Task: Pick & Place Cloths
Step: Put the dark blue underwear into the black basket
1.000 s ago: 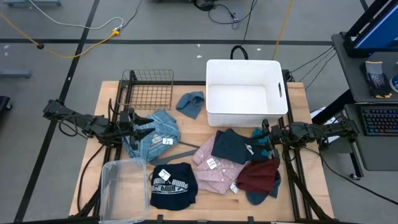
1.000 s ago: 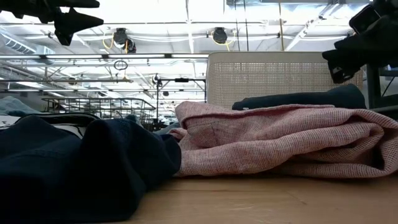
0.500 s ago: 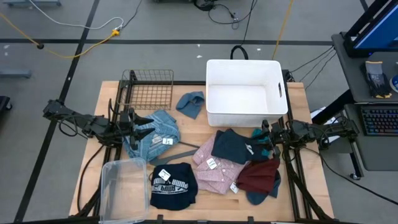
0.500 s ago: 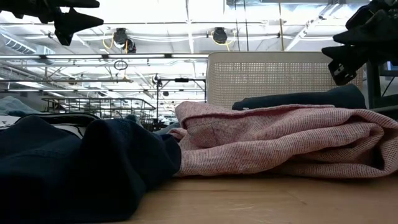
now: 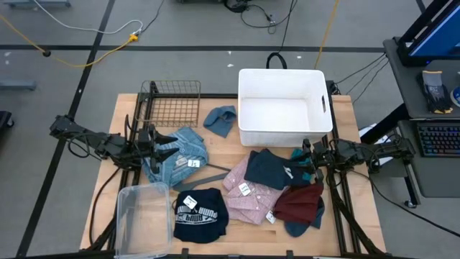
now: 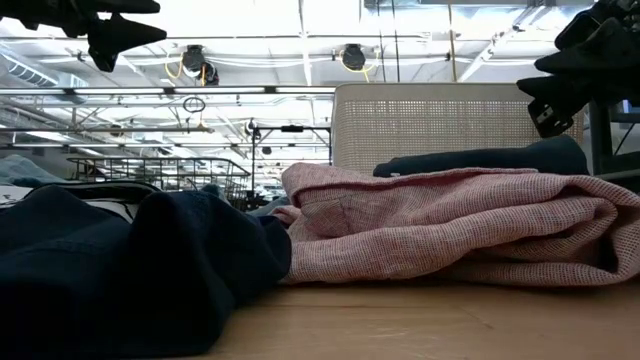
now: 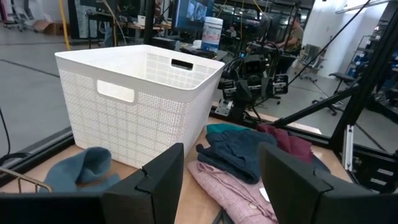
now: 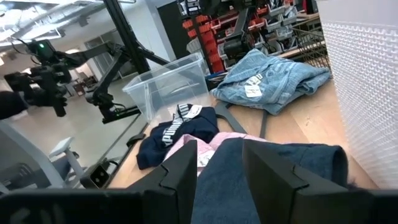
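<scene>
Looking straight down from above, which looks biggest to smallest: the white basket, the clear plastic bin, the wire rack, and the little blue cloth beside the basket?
1. White basket
2. Clear plastic bin and wire rack: too alike to rank; the bin runs off the picture's edge.
3. Grey-blue cloth, clearly smallest.

Crumpled denim cloth (image 5: 176,153) lay under the left tool (image 5: 159,144). Navy (image 5: 267,170), pink checked (image 5: 251,193) and maroon cloths (image 5: 298,203) were heaped beside the right tool (image 5: 307,152).

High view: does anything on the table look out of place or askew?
Mostly just loose, crumpled cloths. The odd one out is a grey hanger lying flat on the table, partly tucked under the denim garment. The white basket sits empty.
</scene>
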Robot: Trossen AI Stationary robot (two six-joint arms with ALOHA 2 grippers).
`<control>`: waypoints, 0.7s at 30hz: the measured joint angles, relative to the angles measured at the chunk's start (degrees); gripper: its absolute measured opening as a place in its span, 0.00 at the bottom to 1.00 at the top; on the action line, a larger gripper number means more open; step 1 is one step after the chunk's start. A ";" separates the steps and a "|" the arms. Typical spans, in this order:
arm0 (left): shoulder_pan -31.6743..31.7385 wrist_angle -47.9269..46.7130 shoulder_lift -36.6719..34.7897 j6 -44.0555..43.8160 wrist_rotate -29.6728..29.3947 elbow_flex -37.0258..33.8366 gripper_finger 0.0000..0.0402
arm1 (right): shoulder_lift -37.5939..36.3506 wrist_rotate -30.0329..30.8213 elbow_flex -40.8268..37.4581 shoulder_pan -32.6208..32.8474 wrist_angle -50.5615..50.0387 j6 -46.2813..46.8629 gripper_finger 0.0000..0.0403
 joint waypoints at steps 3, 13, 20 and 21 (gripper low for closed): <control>0.01 0.00 -0.01 0.76 0.00 0.01 0.52 | 0.51 0.94 0.00 0.00 0.32 -3.27 0.30; 0.00 0.00 0.00 0.74 0.00 0.01 0.52 | 9.07 -9.63 1.64 0.04 12.19 -14.74 0.30; 0.01 0.00 0.00 0.78 0.00 0.00 0.52 | 23.10 -9.66 11.10 0.06 8.80 -16.48 0.30; 0.01 0.00 0.01 0.86 0.01 0.00 0.52 | 25.46 -9.66 13.05 0.13 7.14 -16.89 0.30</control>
